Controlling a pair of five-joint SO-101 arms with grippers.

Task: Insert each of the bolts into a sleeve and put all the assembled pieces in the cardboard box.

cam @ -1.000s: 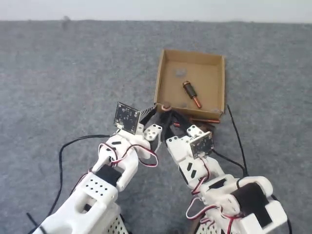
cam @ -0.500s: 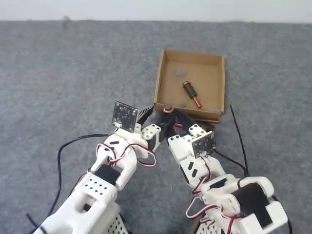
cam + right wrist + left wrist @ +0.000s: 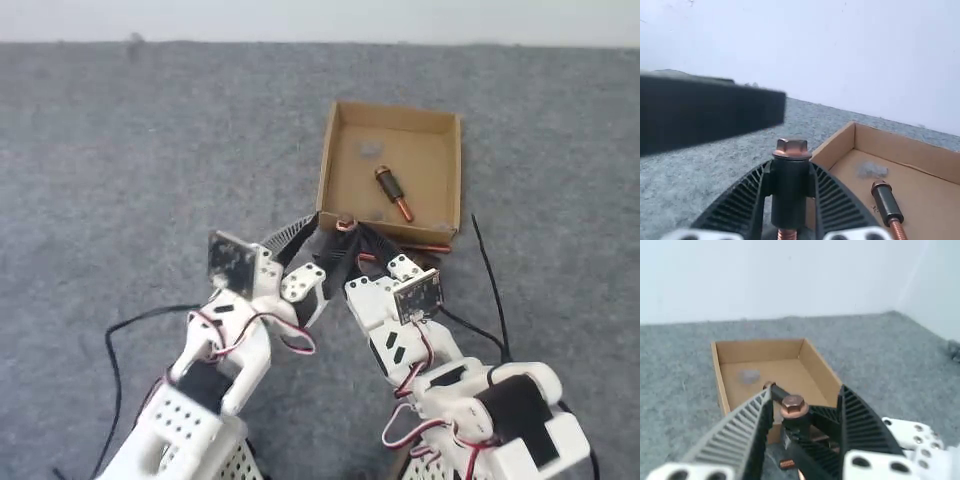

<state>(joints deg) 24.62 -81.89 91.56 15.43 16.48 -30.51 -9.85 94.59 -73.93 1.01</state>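
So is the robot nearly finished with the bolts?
Partly. One joined piece lies in the box. The right gripper holds a second piece, bolt through sleeve, beside the open left gripper, not boxed yet. Another copper bolt lies outside the box.

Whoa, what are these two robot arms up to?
The right tool grips an upright black cylindrical sleeve with a copper hex-headed bolt in it, beside the open brown cardboard box. The left tool is open, close by. One assembled piece lies in the box.
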